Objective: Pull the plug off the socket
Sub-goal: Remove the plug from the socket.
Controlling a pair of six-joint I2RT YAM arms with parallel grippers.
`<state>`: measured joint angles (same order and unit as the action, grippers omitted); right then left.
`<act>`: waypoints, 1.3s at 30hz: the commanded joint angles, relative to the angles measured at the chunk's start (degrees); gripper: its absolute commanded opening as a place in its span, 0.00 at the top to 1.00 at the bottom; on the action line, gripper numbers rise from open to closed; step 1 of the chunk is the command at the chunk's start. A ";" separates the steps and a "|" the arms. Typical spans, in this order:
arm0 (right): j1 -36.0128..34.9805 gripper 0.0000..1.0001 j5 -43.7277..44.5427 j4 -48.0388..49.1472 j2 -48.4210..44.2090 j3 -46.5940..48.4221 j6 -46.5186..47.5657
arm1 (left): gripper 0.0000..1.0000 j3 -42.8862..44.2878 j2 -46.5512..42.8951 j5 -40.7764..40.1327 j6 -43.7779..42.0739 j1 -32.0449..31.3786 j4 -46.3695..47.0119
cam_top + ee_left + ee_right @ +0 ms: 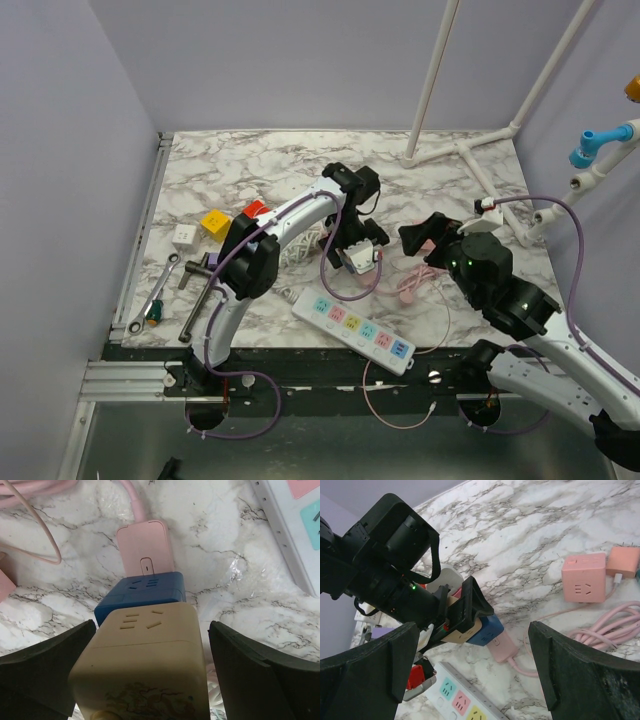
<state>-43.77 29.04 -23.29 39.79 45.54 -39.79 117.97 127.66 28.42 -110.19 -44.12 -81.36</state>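
Plug point(145, 547), pink, is pushed into the far face of blue cube point(145, 591), which sits under cream cube point(145, 655); the stack stands mid-table on the marble table point(250, 160). Only the left wrist view shows that join up close. It also shows left gripper point(152, 625) spread wide astride cream cube and gripping nothing, one finger just beside it, the other apart with a gap. Top view hides plug under the left wrist, so only a pale block and a sliver of blue cube show there. Right wrist view gives the side look at the same stack, plus pink cube point(583, 577) with cable point(612, 620) coiled near it. Strip point(352, 322) lies toward the near edge. Right gripper point(473, 627) is released, jaws wide, nothing between them, hovering right of the stack and apart from it. Cream cube's near end is cut off at the frame bottom, and strip is cut off in both wrist views. Yellow cube point(214, 222) and wrench point(158, 295) at left show in the top view only.
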 commanded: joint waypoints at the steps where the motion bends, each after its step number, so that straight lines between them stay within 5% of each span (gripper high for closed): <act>1: 0.30 0.00 0.53 -1.22 -0.50 -1.06 -1.34 | 0.01 0.18 1.79 -2.87 0.04 -1.29 2.15; 9: 0.27 0.00 1.05 -1.23 -0.53 -1.35 -0.41 | 0.01 -1.36 -3.33 3.37 8.96 -0.91 9.26; 21: 0.27 0.00 0.57 -1.92 -2.08 -2.32 -0.58 | 0.01 -5.45 -8.40 3.82 7.00 -0.72 5.35; 29: 0.33 0.00 -10.05 3.93 5.80 -6.81 5.62 | 0.02 4.61 -12.18 12.16 24.17 6.22 6.78; 33: -0.10 0.00 -14.06 7.12 18.45 -6.84 8.79 | 0.02 0.89 -19.02 17.77 31.91 11.42 6.98; 39: -1.00 0.00 -15.33 17.18 21.01 -10.64 14.18 | 0.01 -9.67 -29.52 20.32 40.29 17.36 11.50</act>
<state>-43.99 16.99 -15.49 62.06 36.84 -31.05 113.23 104.22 42.39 -78.78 -28.88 -71.68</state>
